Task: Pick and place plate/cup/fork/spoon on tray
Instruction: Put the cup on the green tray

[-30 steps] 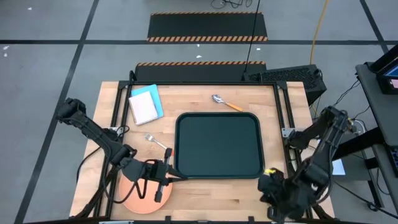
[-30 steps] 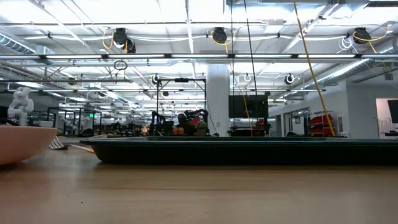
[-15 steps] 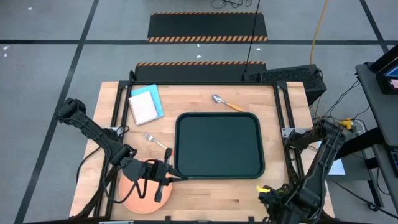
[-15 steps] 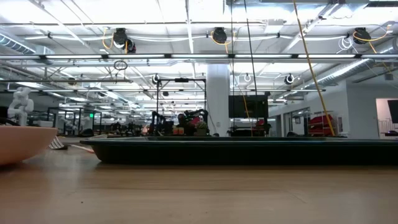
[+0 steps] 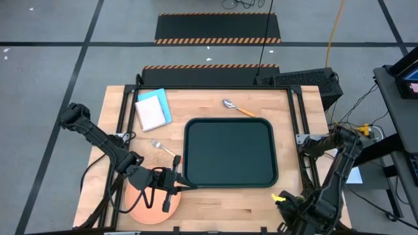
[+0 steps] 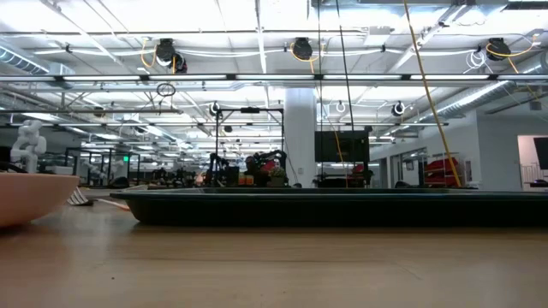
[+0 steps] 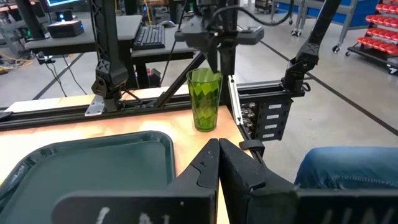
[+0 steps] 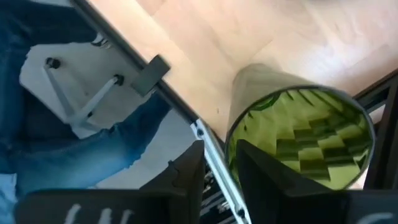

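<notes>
Right tool point(image 8: 219, 158) of mine hung at the lower right of the high view, fingers apart, one inside the cup point(image 7: 205, 99) and one outside its wall. That cup stood upright on the desk point(image 5: 215, 209), just off the tray's point(image 5: 228, 151) lower-right corner. My left tool point(image 5: 175, 186), fingers pressed together, sat at the lower left over the plate's point(image 5: 140, 207) edge. The fork point(image 5: 163, 148) lay left of the tray and the spoon point(image 5: 236, 108) above it. A notebook point(image 5: 153, 109) lay at upper left.
</notes>
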